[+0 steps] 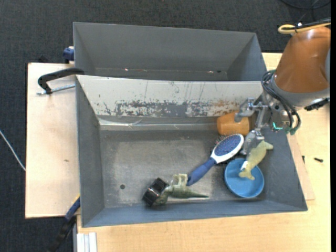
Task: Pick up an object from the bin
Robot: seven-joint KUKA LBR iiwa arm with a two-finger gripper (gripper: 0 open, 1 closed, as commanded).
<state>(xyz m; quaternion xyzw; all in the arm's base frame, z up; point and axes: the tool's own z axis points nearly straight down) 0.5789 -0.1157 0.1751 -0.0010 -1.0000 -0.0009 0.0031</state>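
A black lump (154, 192) and a green toy (184, 192) are lying by the front wall. At the right, the gripper (256, 139), jaws spread apart, is at an orange lump, and a pale yellow toy (253, 159) is lying on a blue bowl (239, 186).

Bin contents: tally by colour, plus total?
Blue: 2, brush and dish
Orange: 1, lump
Pale yellow: 1, floppy piece
Black: 1, block
Olive green: 1, toy
Total: 6
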